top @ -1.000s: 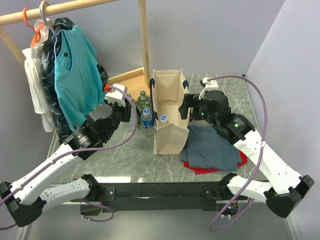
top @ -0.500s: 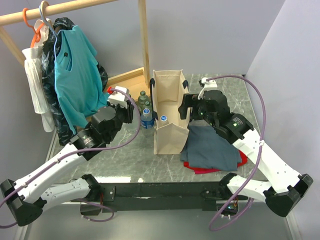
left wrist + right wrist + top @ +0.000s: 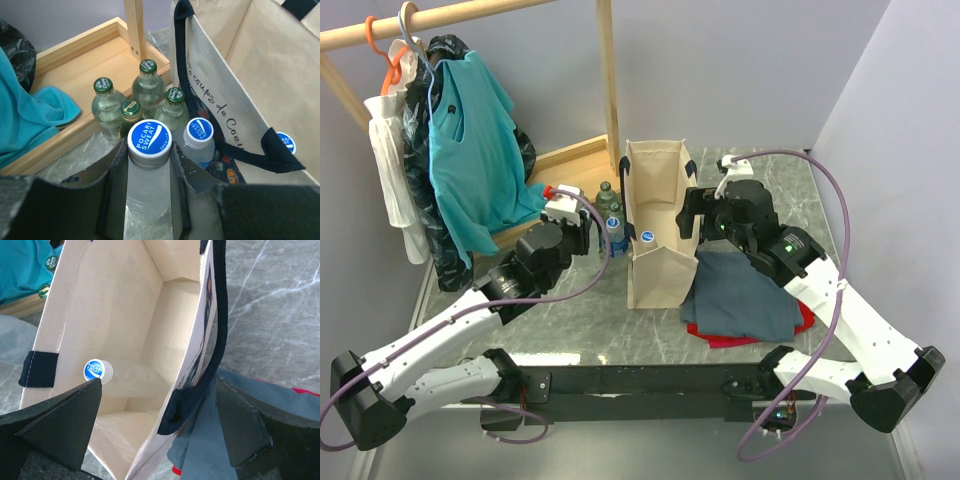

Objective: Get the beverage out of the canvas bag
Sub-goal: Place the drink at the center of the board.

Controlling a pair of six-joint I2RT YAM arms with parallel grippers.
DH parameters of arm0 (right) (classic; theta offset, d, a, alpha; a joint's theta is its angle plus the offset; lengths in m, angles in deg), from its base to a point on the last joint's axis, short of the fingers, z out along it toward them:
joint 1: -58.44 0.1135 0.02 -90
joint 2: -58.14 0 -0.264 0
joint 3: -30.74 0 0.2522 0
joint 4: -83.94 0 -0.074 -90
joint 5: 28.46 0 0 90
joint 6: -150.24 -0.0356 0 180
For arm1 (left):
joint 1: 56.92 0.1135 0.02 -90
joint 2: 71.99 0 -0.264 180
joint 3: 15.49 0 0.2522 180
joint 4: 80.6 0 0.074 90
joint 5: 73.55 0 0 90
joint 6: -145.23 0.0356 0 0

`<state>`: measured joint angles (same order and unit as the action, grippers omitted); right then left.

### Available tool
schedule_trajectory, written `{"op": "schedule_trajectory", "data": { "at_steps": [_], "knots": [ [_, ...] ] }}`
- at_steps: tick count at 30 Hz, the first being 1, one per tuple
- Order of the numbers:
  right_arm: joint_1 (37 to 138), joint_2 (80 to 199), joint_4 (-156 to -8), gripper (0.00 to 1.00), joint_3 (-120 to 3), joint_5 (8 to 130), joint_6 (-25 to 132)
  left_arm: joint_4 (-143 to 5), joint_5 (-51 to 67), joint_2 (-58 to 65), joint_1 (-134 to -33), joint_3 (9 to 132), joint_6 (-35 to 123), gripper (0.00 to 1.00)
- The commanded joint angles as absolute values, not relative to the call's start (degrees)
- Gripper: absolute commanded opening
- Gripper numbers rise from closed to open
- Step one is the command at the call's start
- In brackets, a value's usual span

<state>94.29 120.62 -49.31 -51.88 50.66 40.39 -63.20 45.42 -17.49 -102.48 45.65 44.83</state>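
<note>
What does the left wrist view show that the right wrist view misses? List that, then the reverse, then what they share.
Left wrist only: the left tool shut on a blue-capped bottle, and a second such bottle standing outside the canvas bag. Right wrist only: the open right tool framing the bag's wall, and a grey cloth. Both: the bag, the bottle inside it, green bottle caps and a teal garment.

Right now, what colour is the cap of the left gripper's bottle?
The cap on that bottle is white with a blue logo; clearest in left wrist view.
</note>
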Motion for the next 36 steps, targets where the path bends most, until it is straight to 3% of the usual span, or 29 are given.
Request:
{"op": "schedule_trajectory", "data": {
  "at_steps": [1, 36],
  "knots": [
    [94.5, 120.6, -51.9, 1.0, -51.1, 50.5, 40.6, -76.9, 48.2, -19.3, -102.4, 46.3, 43.5, 0.01],
    [94.4, 121.6, -52.2, 1.0, -50.9, 50.2, 41.2, -90.1, 53.4, -16.8, -102.4, 35.9, 39.6, 0.01]
  ]
}}
